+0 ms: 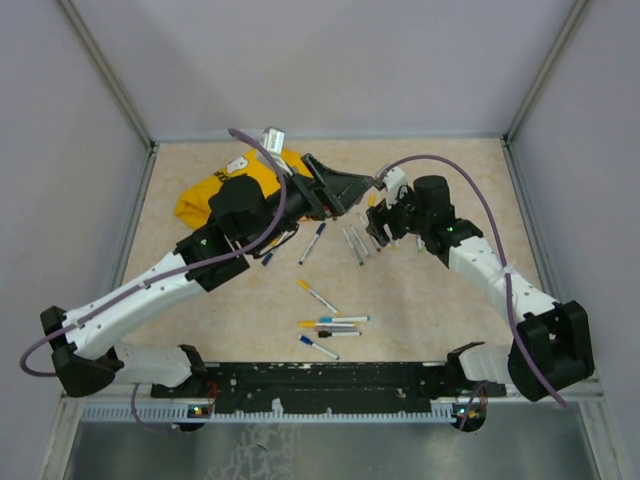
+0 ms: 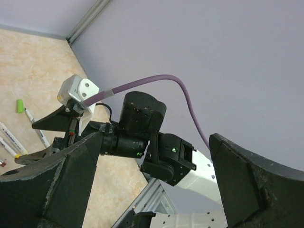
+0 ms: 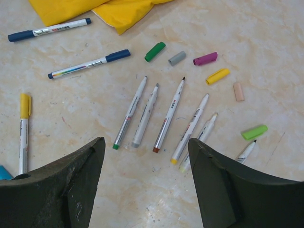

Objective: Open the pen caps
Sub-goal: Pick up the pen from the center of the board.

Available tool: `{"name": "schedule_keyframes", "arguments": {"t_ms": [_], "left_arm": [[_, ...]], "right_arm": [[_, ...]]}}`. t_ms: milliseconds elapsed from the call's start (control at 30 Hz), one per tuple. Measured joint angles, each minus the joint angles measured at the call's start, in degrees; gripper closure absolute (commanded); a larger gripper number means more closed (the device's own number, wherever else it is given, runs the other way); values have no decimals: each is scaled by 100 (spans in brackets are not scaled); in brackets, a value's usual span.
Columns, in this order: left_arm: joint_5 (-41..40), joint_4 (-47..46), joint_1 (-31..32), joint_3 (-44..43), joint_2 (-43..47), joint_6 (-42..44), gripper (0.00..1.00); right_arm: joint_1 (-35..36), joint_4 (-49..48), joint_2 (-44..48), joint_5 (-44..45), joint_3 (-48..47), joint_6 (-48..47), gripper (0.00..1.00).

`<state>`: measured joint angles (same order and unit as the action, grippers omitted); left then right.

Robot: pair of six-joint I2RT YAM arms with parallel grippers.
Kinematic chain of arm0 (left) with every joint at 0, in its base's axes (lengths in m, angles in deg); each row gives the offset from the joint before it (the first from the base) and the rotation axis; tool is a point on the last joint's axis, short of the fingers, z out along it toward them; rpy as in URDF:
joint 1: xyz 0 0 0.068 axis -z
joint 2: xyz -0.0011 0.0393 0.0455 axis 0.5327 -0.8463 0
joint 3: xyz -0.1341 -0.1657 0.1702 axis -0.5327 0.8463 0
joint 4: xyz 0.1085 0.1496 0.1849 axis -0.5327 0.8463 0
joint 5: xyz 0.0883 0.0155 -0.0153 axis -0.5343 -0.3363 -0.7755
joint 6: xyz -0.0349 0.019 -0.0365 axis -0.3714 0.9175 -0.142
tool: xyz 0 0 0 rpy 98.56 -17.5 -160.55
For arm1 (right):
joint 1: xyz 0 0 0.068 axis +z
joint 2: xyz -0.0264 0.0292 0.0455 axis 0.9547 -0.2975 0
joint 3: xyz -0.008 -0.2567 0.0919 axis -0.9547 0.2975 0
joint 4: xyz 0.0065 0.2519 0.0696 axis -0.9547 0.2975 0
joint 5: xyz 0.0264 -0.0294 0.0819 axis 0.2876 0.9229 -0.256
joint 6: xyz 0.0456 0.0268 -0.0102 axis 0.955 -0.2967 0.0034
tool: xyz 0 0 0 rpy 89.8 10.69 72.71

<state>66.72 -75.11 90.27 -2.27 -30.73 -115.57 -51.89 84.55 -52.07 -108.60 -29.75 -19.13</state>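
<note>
In the right wrist view several uncapped pens [image 3: 168, 115] lie side by side on the table just ahead of my right gripper [image 3: 146, 142], which hangs open above bare table. Loose pen caps sit beyond them: green [image 3: 155, 51], grey [image 3: 177, 58], magenta [image 3: 205, 58], yellow [image 3: 217, 76], peach [image 3: 238, 91] and light green [image 3: 254, 132]. Two blue-capped pens [image 3: 90, 64] and a yellow-capped pen [image 3: 23, 127] lie to the left. My left gripper [image 1: 356, 195] is raised, open and empty, facing the right arm [image 2: 142, 128]. My right gripper [image 1: 378, 228] hovers over the pen row [image 1: 355, 245].
A crumpled yellow T-shirt [image 1: 210, 192] lies at the back left, under the left arm. More capped pens [image 1: 330, 324] lie in a cluster near the table's middle front, one more [image 1: 312, 243] between the arms. Walls enclose the table on three sides.
</note>
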Motion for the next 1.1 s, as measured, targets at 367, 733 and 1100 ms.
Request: {"name": "schedule_keyframes", "arguments": {"t_ms": [367,733,1100], "left_arm": [[-577,584,0,-157,-153,-472,0],[-774,826,103,-490,-345,-466,0],[-866,1029,103,-662,-597,-160,0]], "right_arm": [[0,0,0,4,0,-2,29],[0,0,-4,7,0,0,29],[-11,0,-4,7,0,-2,29]]}}
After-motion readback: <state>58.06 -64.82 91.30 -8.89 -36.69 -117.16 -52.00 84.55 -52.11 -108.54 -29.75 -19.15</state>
